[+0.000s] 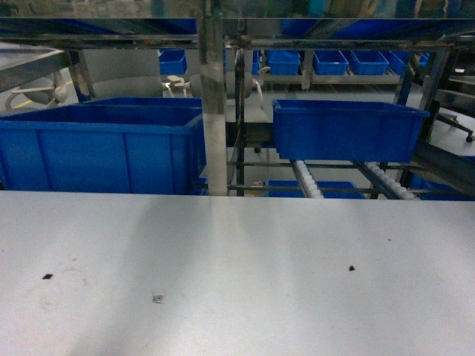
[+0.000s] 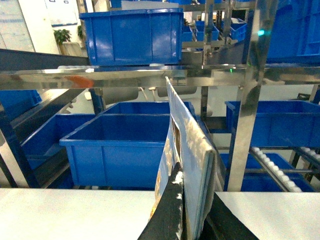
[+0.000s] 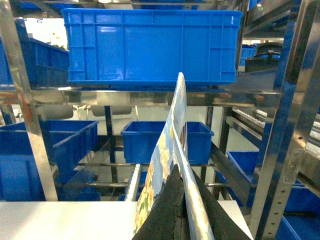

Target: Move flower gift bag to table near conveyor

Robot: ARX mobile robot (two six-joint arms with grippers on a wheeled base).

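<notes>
From the head camera, the broad white-topped table [image 1: 237,274] fills the lower half of the picture, its far edge running straight across. It carries a few dark specks [image 1: 47,277] and a small square sticker [image 1: 157,298]. Beyond the edge stand a large blue plastic bin [image 1: 100,148] on the left, a steel upright post [image 1: 214,111] in the middle, and a second blue bin [image 1: 349,130] on the right, above the sloping steel-railed conveyor with white rollers [image 1: 308,182]. Neither gripper nor the bag shows here.

In the left wrist view, the left gripper [image 2: 192,220] has its dark fingers [image 2: 170,215] closed narrowly on the flat flower-printed paper gift bag [image 2: 187,150], which rises edge-on from between them, leaning slightly left. The table edge lies just below and beyond it, with a blue bin [image 2: 117,145] and steel rack rails [image 2: 125,77] close behind.

In the right wrist view, the right gripper [image 3: 186,215] likewise pinches the same flowered bag [image 3: 172,150] between its dark fingers [image 3: 167,215], the bag standing tall and thin above them. The table's far edge sits below, the conveyor rollers [image 3: 133,182] just past it, and a blue bin [image 3: 150,45] on a shelf overhead.
</notes>
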